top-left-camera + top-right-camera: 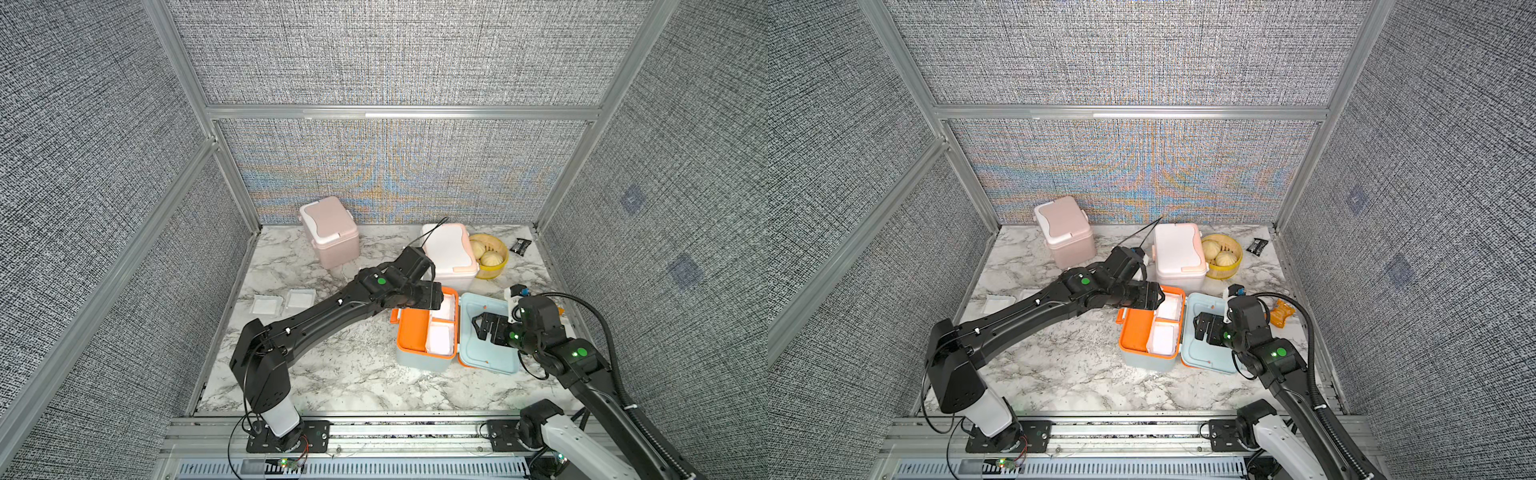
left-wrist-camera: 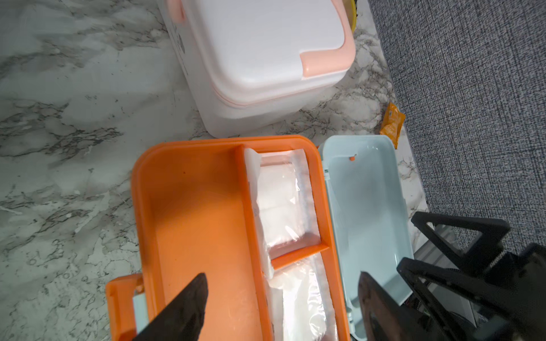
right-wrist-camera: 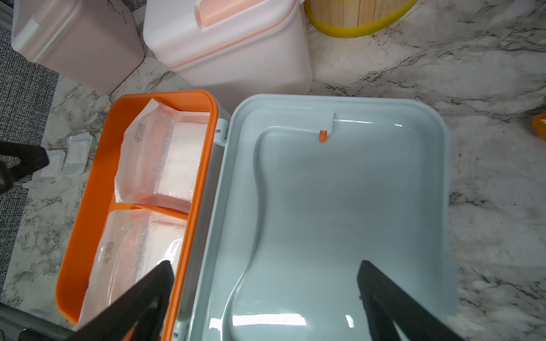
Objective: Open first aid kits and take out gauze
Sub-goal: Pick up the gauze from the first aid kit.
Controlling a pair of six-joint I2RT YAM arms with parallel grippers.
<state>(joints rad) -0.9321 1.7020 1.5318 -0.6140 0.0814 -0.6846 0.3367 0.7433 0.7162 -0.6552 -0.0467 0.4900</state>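
Note:
The light blue first aid kit (image 1: 422, 361) stands open, its orange tray (image 1: 413, 328) showing and its lid (image 1: 490, 357) laid flat to the right. Wrapped gauze (image 2: 280, 200) fills the tray's two small compartments. My left gripper (image 2: 282, 277) is open, hovering over the tray's far end (image 1: 432, 297), holding nothing. My right gripper (image 3: 265, 262) is open above the lid's inside (image 3: 339, 206). Two gauze packs (image 1: 268, 306) (image 1: 300, 298) lie on the table at left. The pink kit (image 1: 330, 230) and white kit (image 1: 449, 253) are closed.
A yellow basket with buns (image 1: 492, 253) sits just to the right of the white kit. A small black packet (image 1: 520, 246) lies at the back right corner, and an orange wrapper (image 1: 1282, 312) lies by the right wall behind my right arm. Fabric walls enclose three sides of the marble table (image 1: 332, 374).

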